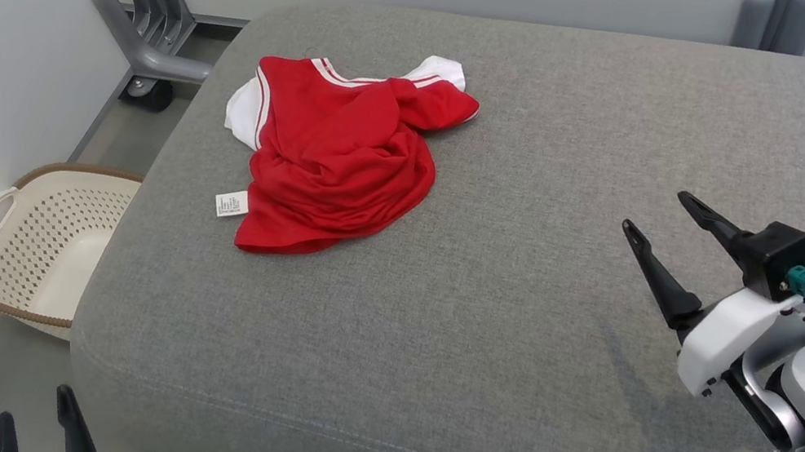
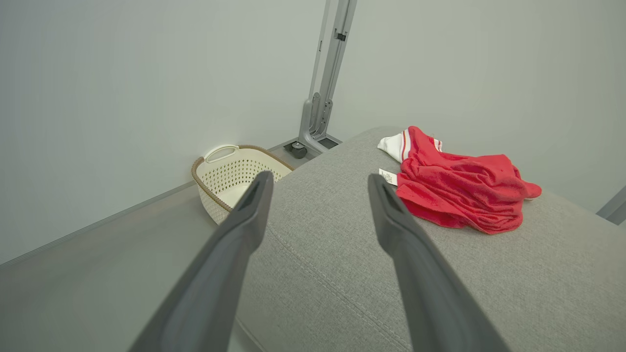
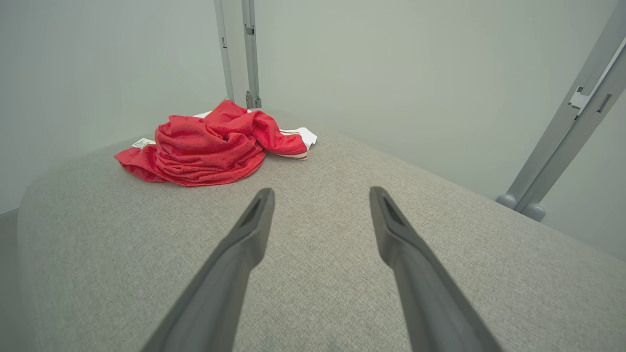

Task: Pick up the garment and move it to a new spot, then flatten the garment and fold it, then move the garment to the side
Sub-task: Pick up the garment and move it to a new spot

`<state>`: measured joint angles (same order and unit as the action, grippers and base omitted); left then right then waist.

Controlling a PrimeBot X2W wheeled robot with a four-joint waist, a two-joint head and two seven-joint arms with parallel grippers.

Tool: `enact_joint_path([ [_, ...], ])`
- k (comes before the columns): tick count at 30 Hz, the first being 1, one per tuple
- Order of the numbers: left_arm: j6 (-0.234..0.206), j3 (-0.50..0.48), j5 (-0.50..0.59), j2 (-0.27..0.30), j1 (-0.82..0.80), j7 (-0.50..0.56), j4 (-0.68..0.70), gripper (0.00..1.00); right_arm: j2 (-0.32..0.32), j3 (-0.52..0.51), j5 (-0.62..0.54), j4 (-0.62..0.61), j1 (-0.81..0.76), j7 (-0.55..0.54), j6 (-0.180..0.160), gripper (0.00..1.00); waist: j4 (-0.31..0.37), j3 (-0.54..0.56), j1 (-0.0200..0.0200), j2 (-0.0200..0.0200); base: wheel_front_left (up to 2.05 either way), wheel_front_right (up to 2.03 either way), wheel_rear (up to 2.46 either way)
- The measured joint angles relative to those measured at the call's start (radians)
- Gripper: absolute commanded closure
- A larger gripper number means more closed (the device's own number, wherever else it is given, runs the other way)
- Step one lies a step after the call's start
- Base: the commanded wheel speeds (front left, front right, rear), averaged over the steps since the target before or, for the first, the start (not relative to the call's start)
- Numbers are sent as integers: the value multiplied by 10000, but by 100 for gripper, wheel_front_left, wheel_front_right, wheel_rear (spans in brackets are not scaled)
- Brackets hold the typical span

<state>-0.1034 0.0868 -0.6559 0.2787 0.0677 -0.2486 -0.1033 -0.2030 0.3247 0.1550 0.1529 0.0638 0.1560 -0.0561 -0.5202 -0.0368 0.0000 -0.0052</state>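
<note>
The crumpled red shirt (image 1: 336, 155) lies on the far left part of the grey cushion (image 1: 468, 314), well apart from both grippers, its length running roughly away from the robot. The left gripper (image 1: 34, 404) hangs off the cushion's near-left corner and the right gripper (image 1: 656, 209) over its near right, both spread wide and empty. The shirt sits ahead between them, neither arm clearly nearer, so each would likely reach forward and inward.

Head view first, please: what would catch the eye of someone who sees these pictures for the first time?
The red shirt with white trim, lying crumpled on the far left part of the grey cushion, stands out first. Next comes the cream basket on the floor, left of the cushion. The left jaws and right jaws stand open at the lower corners, apart from the shirt.
</note>
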Motion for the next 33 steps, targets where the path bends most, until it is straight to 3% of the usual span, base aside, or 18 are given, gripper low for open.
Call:
enact_joint_path([
  [12, 1003, 1081, -844, 69, -2879, 1904, -729, 0, -90, 105, -443, -644, 205, -694, -159, 0, 263, -1126, 0, 0, 0, 0, 0],
  [22, 1221, 1060, -1866, -159, -4903, 3551, -2305, 0, -311, 190, -903, -1315, 719, -1143, -163, 0, 1058, -2279, 0, 0, 0, 0, 0],
  [33, 1315, 500, -2320, -182, -6382, 3988, -3588, 0, -633, 111, -1302, -2282, 1514, -1570, -222, 0, 2029, -3705, 0, 0, 0, 0, 0],
])
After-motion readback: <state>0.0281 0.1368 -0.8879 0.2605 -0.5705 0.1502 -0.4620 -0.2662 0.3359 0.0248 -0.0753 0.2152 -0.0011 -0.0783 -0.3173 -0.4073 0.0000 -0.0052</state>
